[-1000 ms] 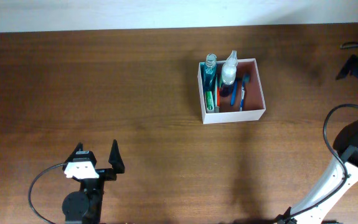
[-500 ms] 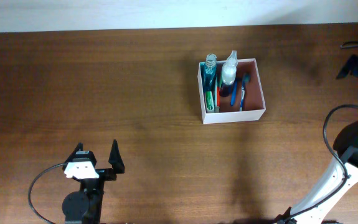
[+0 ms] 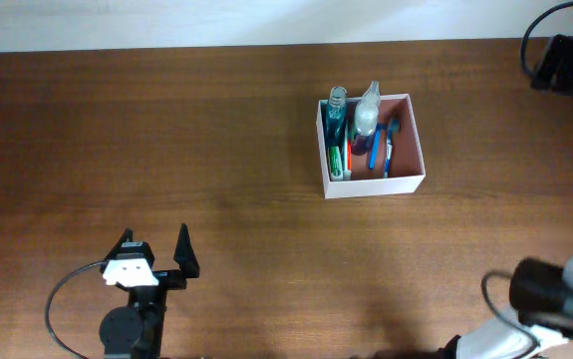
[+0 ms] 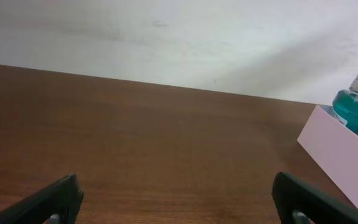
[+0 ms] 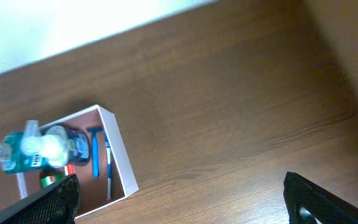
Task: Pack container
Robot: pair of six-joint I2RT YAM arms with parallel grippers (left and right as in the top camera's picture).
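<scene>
The container point(image 3: 371, 185), a square white box with a pinkish-brown inside, stands right of the table's middle. It holds a teal bottle point(image 3: 336, 115), a white bottle point(image 3: 366, 112), blue toothbrushes point(image 3: 377, 150) and a green tube point(image 3: 335, 160). My left gripper point(image 3: 154, 239) is open and empty near the front left, far from the box. In the left wrist view point(image 4: 177, 186) the box wall point(image 4: 340, 155) shows at the right. My right gripper point(image 5: 182, 193) is open and empty, high above the table, with the container point(image 5: 121, 158) at lower left.
The brown wooden table point(image 3: 166, 130) meets a white wall at its far edge. The right arm's dark end and cable point(image 3: 565, 62) sit at the far right corner. Its pale base point(image 3: 540, 299) is at the front right.
The right arm has swung: its dark end moved toward the far right corner and its lower part shifted left at the front. The left arm and the container have not moved.
</scene>
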